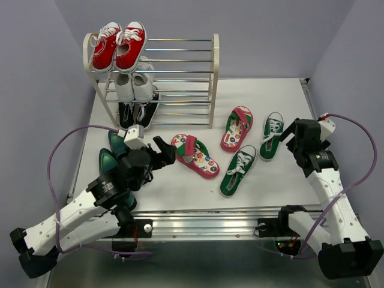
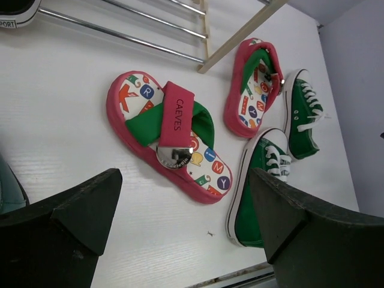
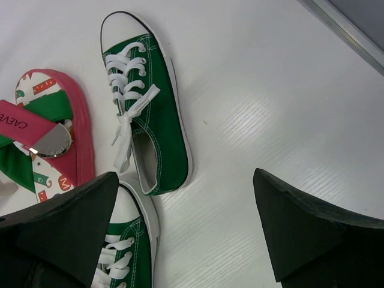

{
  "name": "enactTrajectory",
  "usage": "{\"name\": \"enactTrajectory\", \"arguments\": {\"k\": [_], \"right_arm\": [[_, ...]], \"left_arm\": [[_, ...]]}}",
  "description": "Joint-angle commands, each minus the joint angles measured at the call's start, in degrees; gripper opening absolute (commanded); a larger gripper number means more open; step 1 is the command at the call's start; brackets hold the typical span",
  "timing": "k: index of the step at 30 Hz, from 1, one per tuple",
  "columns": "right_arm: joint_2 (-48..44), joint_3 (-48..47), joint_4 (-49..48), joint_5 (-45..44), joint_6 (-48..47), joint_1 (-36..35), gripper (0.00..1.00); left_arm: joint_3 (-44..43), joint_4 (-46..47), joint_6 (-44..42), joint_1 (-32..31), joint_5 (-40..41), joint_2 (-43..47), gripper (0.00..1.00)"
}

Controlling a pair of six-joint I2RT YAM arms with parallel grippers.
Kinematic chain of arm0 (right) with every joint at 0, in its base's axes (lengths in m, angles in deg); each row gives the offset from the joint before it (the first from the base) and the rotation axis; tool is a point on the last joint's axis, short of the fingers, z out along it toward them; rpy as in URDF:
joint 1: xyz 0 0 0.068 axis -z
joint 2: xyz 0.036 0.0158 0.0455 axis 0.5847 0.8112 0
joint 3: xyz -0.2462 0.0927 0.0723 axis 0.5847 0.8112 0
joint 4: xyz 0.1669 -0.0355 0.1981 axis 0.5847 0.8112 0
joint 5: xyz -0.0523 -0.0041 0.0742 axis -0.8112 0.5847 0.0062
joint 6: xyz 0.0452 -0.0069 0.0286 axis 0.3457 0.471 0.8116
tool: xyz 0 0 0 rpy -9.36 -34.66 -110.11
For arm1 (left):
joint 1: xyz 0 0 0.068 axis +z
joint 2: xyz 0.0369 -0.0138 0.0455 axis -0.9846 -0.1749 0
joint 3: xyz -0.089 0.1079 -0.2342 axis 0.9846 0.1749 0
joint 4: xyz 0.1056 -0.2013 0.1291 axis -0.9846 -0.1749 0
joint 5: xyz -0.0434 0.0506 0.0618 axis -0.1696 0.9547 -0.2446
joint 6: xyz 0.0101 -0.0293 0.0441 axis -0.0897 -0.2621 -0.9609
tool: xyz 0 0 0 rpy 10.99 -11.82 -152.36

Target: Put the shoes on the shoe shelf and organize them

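Two red-pink flip-flops lie on the table, one near my left gripper, one further right. Two green sneakers lie right of them, the nearer and the farther. The teal heels are partly hidden behind my left arm. The shoe shelf stands at the back left. My left gripper is open and empty, just left of the near flip-flop. My right gripper is open and empty, right of the far green sneaker.
The shelf holds red sneakers on top, white sneakers below, and black sneakers lowest, all at its left end. A metal rail runs along the table's front edge. Purple cables loop beside both arms.
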Motion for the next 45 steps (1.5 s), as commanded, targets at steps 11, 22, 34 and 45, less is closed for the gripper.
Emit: {"name": "enactTrajectory", "arguments": {"k": [11,22,34,45], "right_arm": [[1.25,-2.1,-1.68,4.85,-1.51,0.36,1.0],[2.65,-1.75,-1.68,6.52,-3.36,0.36,1.0],[4.41,-1.57,-1.94,7.49,-3.88,0.36,1.0],[6.17,-1.48,-2.12,7.93,-3.97,0.36,1.0]], "left_arm": [[0.78,22.02,-12.39,-2.74,-19.62,-19.05,0.99],[-16.52,24.24,-24.69,-16.29,-21.12,-47.78,0.99],[-18.12,20.81,-21.79,-17.25,-20.33,-50.7,0.99],[-19.09,17.74,-21.71,-18.92,-21.56,-55.01,0.99]]}}
